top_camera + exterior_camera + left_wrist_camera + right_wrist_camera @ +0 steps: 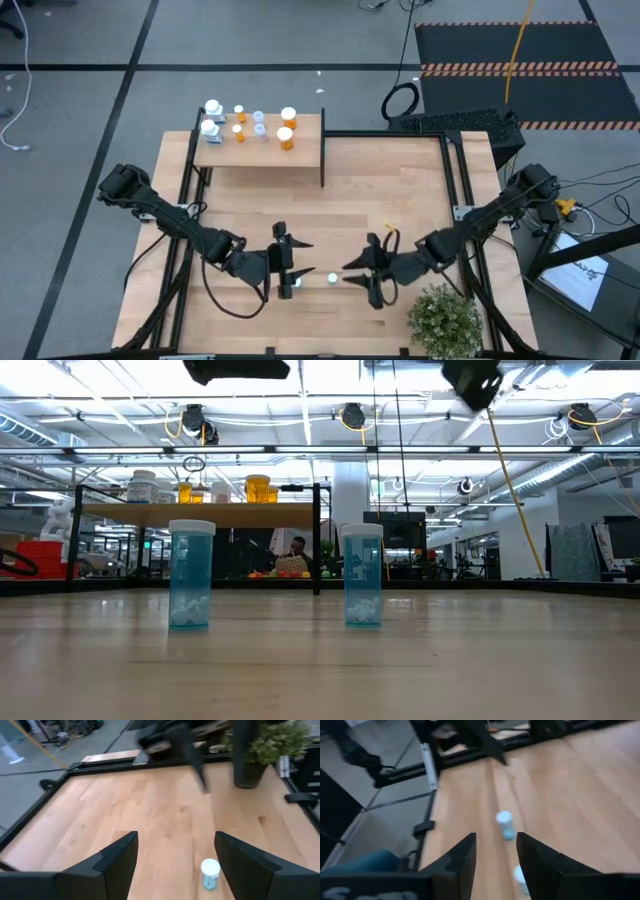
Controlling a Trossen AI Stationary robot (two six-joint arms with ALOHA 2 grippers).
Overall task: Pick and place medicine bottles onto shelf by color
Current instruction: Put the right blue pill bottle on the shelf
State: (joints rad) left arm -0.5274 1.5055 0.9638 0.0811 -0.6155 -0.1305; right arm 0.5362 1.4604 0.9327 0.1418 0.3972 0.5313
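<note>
Two dark robot arms reach over a light-wood counter (400, 200), seen from above. The left end effector (297, 267) hangs above the counter's near middle with its two fingers spread wide, holding nothing. One pale blue medicine bottle (298, 282) with a white cap stands upright beneath its near-side finger, partly hidden by it. A second pale blue bottle (332, 278) stands upright just beyond the fingertips, in the gap between the two end effectors.

The right end effector (358, 270) faces the left one from the opposite side, also above the counter, its fingers spread and empty. The second bottle is just in front of its fingertips; the first lies farther along the same line.

From counter height, both blue bottles (191, 574) (362, 575) stand on the wood with white pills at the bottom, and both end effectors sit high above them.

The shelf (265, 152) stands at the far side of the counter, well away from both end effectors. On it are white bottles (211, 127), orange bottles (287, 128) and pale clear ones (259, 122). A green potted plant (443, 318) sits to the right of the right end effector and nearer the front edge.
</note>
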